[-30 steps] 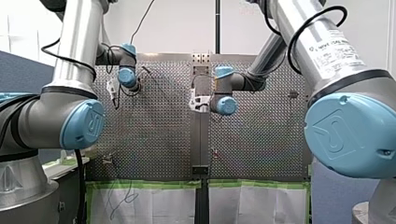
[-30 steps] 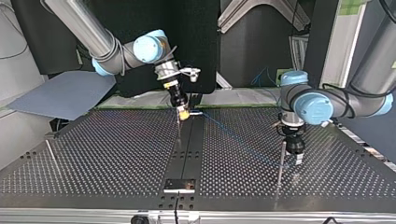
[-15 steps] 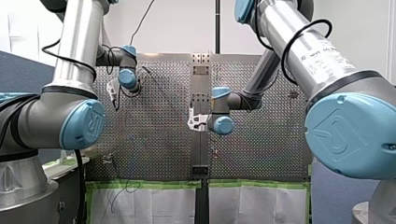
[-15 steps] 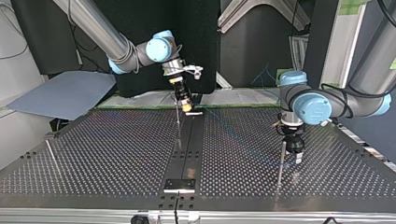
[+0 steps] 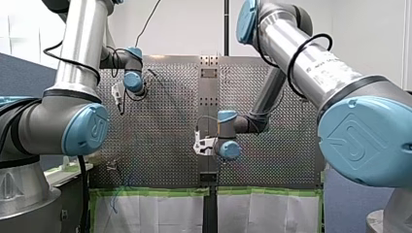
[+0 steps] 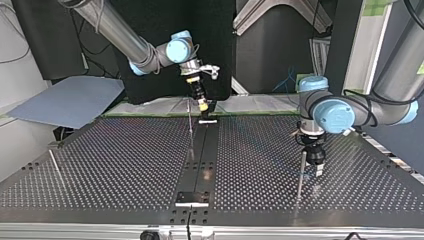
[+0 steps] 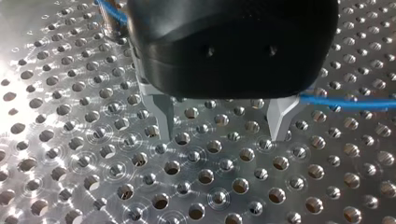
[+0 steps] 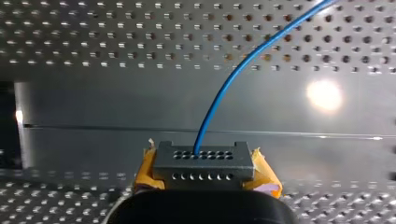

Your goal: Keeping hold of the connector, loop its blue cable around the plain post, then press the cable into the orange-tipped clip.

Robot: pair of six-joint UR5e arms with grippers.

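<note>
Left gripper [image 7: 223, 134] jaws apart; right gripper [image 8: 204, 171] clamped.

Bright light fills the front view; the top view is dimmer, dark behind. Glare burns a white spot on the bench [image 8: 323, 94] in the right wrist view and whitens it beside my left hand [image 7: 223, 135].

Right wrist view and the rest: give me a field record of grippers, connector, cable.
right gripper: shut on grey perforated connector block, yellow pads either side
thin blue cable: exits the connector's face, arcs away over the perforated metal table
left gripper: open, empty, metal fingers over the table
cable at left gripper: runs past it, not between the fingertips
</note>
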